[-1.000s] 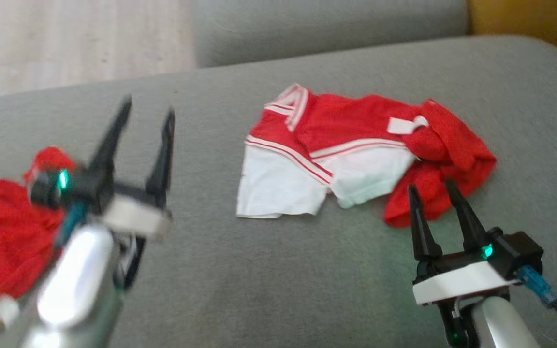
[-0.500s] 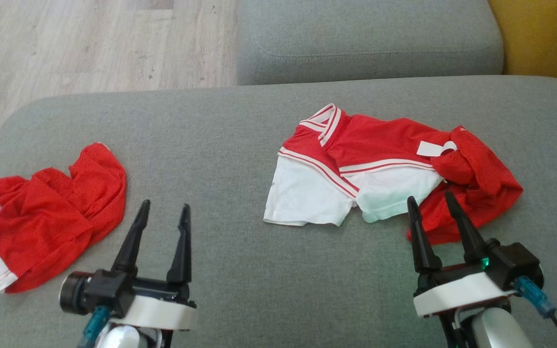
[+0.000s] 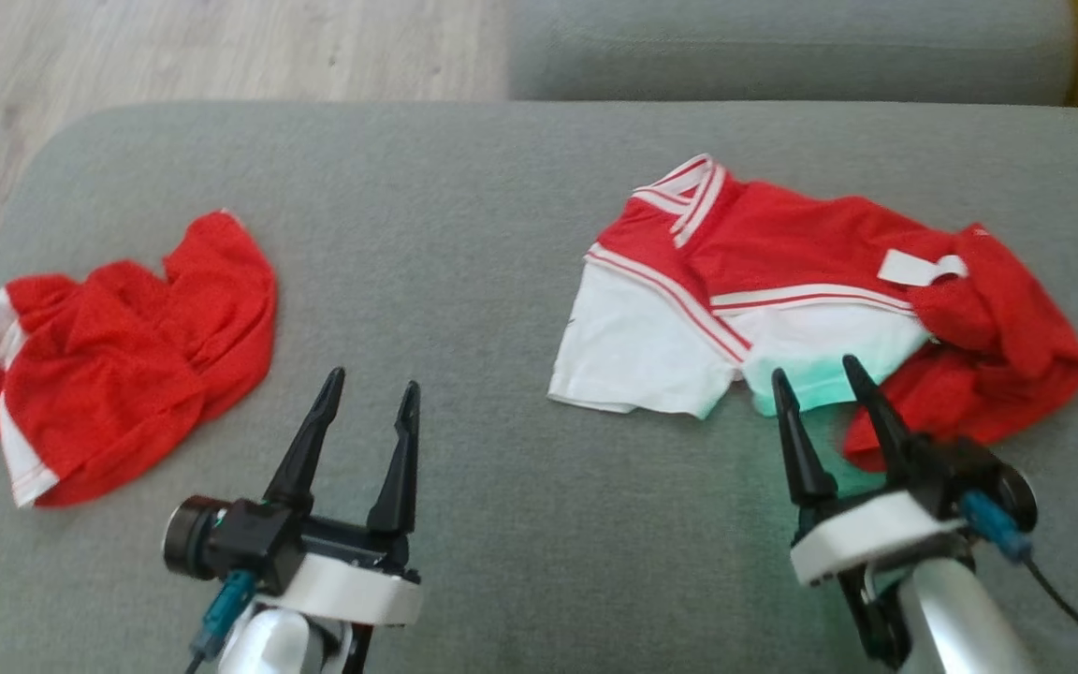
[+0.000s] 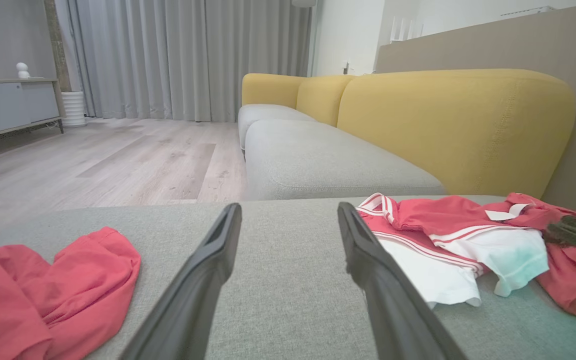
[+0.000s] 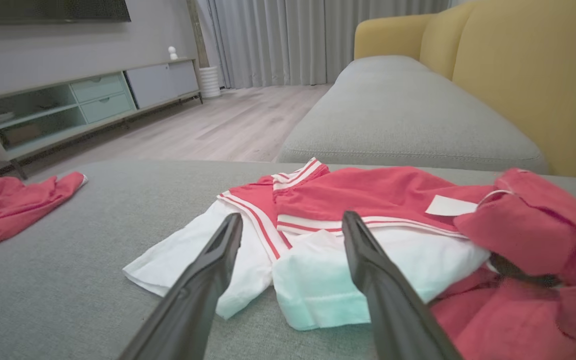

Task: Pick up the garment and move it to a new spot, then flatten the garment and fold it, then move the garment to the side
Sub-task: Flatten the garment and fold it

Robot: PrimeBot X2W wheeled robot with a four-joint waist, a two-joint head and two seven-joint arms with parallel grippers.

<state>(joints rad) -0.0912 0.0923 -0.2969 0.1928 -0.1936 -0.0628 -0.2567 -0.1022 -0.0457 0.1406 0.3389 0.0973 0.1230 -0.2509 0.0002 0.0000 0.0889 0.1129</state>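
Red-and-white garment (image 3: 782, 300) lying crumpled on right side of grey sofa seat (image 3: 464, 234). Right claw (image 3: 812, 366) hovering at its near edge, released, gripping nothing. Left claw (image 3: 372, 384) also gaping empty, sitting near second red garment (image 3: 118, 356) at left

Red-and-white garment (image 3: 782, 281): its right part lies in a red bunch towards the seat cushion's (image 3: 502, 234) right edge, and we cannot see what the folds cover.
Near hem: the right gripper (image 3: 812, 367) stands in front of it in the head view; we cannot tell whether it touches the cloth.
White tag (image 3: 913, 269): too small for us to read any print.
Dark shape (image 5: 513, 272) under the bunch: we cannot tell what it is.
Second red garment (image 3: 118, 356): cut by the left wrist view's left and bottom edges.
Seat cushion's near edge: falls below the head view.
Small white object (image 4: 22, 70) on the cabinet (image 4: 13, 102): too small for us to name.
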